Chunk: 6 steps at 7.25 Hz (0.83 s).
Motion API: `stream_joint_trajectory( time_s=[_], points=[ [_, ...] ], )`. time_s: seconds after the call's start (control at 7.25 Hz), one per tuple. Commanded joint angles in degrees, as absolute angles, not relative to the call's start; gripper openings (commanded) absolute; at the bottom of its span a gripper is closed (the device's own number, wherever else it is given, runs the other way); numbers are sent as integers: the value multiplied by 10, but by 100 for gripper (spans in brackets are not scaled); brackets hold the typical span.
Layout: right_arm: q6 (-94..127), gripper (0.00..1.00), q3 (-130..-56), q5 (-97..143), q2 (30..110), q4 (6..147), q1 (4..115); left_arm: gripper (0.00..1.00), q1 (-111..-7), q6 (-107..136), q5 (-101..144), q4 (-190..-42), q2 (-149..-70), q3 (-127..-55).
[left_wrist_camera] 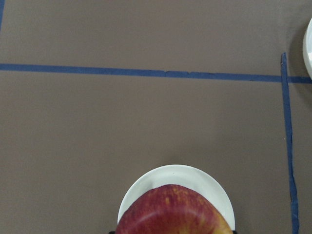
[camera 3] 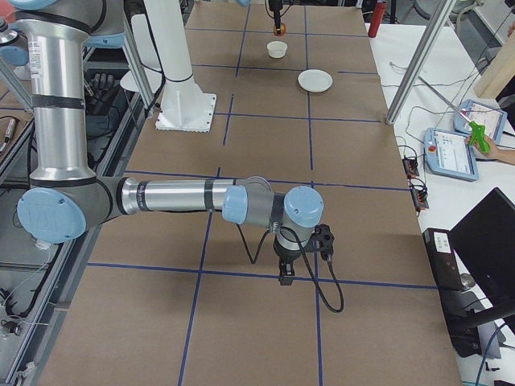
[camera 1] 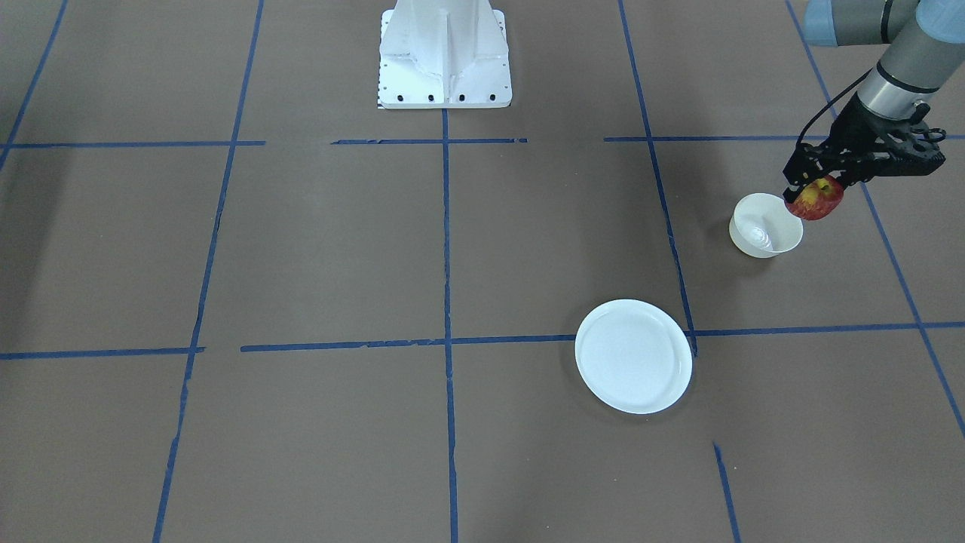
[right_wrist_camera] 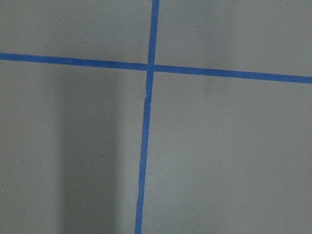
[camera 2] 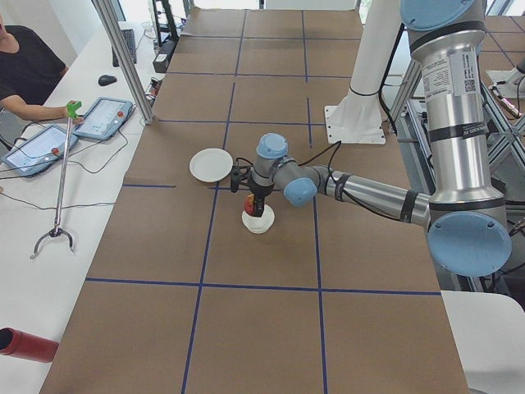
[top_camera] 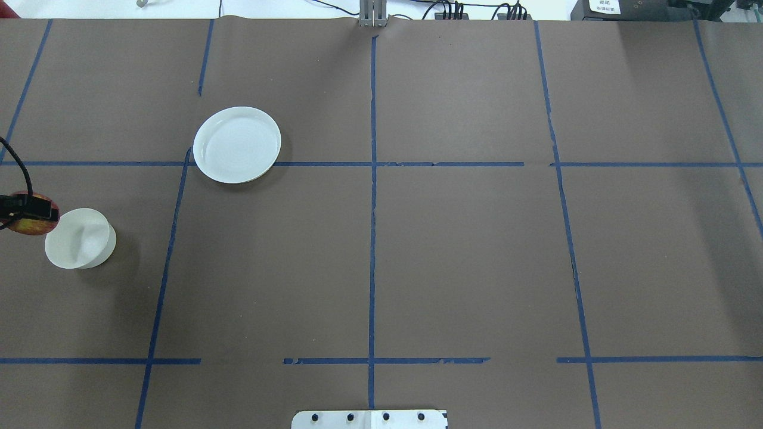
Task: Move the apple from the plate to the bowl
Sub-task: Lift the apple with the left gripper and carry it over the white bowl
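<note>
1. Left gripper (camera 1: 813,183) is clamping its two fingers on the red-and-yellow apple (camera 1: 816,202), carrying it clear of the brown table (camera 1: 301,249) at the robot's far left.
2. The apple is hanging at the rim of the white bowl (camera 1: 754,247), on the bowl's outer side in the front-facing and overhead views. In the left wrist view it is overlapping the bowl's opening from above. It is not lying in the bowl.
3. The white plate (camera 1: 633,356) is sitting well apart from the bowl, toward the operators' side, its edge lying on a crossing of the blue tape lines (camera 1: 446,264).
4. The right gripper (camera 3: 284,272) is pointing down high over the table near another tape crossing, at the opposite end. It is showing only in the exterior right view, so whether it is open or closed cannot be told.
5. A person (camera 2: 25,70) is sitting at the white side table (camera 2: 33,271), an arm resting beside two tablets (camera 2: 102,116).
</note>
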State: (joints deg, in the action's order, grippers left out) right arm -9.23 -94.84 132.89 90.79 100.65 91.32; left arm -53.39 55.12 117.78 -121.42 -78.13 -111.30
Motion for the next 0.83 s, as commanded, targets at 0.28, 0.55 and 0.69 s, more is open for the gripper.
stream_joint_trajectory(
  time_s=[0.28,0.55,0.69],
  points=[
    [-92,100,-948,1329,908,1006,913,0,-487,592,1156,-1220,-820,-1062],
    [-92,100,-948,1329,908,1006,913,0,-486,588,1156,-1219,-839,-1038],
    [-92,100,-948,1329,908,1006,913,0,-486,586,1156,-1220,-839,-1035]
  ],
)
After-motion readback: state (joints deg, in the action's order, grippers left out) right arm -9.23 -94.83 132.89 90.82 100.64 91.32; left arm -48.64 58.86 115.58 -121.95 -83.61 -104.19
